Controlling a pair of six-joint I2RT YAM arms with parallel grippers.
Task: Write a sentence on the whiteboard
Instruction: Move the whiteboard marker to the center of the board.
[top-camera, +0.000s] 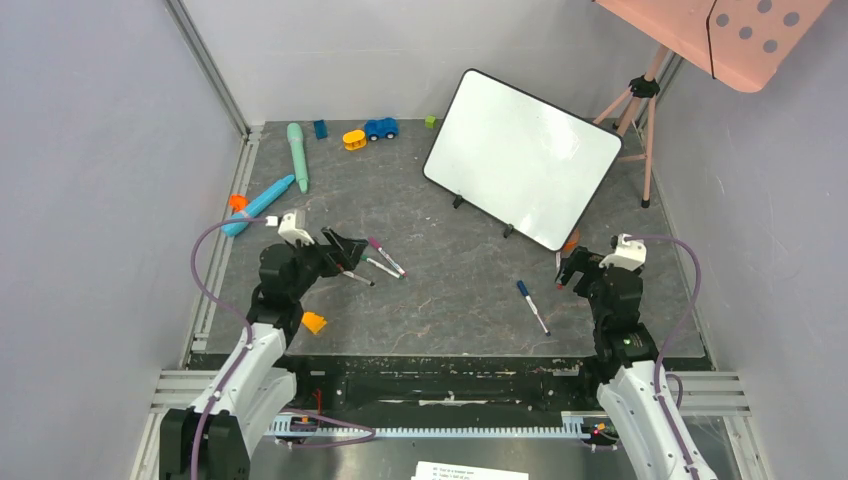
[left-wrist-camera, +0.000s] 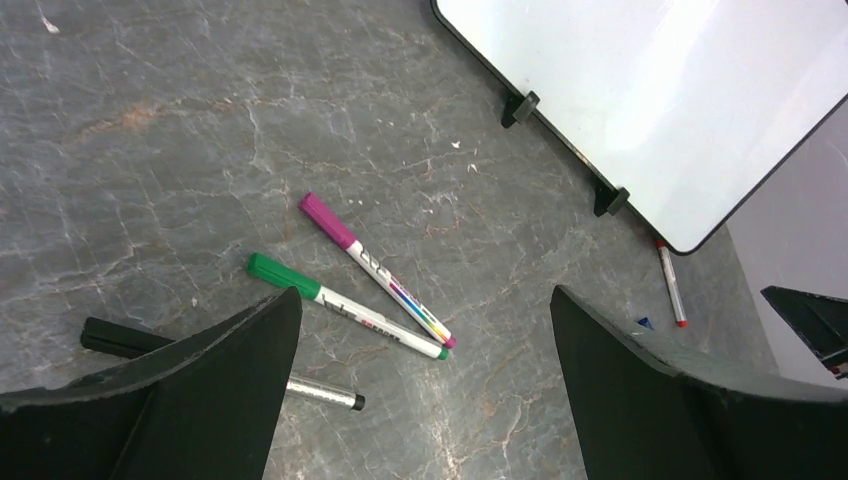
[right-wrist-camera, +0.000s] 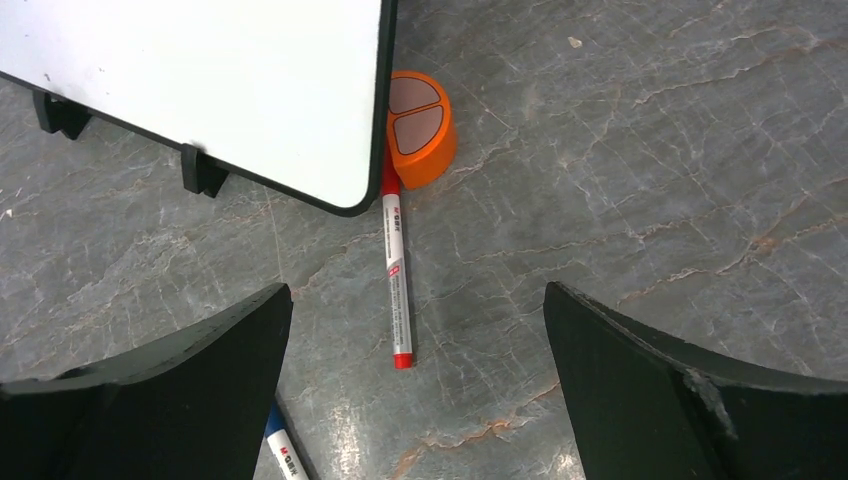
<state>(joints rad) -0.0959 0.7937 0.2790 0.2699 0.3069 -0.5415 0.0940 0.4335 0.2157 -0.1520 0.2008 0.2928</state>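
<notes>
The whiteboard (top-camera: 520, 158) stands tilted on small black feet at the back right, and its face (left-wrist-camera: 650, 90) (right-wrist-camera: 200, 70) is blank; no sentence shows on it. My left gripper (top-camera: 342, 252) (left-wrist-camera: 425, 300) hangs open and empty over a purple-capped marker (left-wrist-camera: 372, 268), a green-capped marker (left-wrist-camera: 340, 304) and a black-and-silver marker (left-wrist-camera: 320, 392). My right gripper (top-camera: 572, 272) (right-wrist-camera: 417, 295) is open and empty above a red marker (right-wrist-camera: 396, 270) that lies at the board's near corner. A blue marker (top-camera: 532, 305) lies between the arms.
An orange puck (right-wrist-camera: 420, 127) sits against the board's corner. Toys line the back left: a teal stick (top-camera: 297, 155), a blue stick (top-camera: 258, 205), a yellow piece (top-camera: 354, 139), a blue car (top-camera: 381, 128). An orange block (top-camera: 314, 322) lies by the left arm. A pink dotted panel (top-camera: 740, 30) on a tripod stands back right.
</notes>
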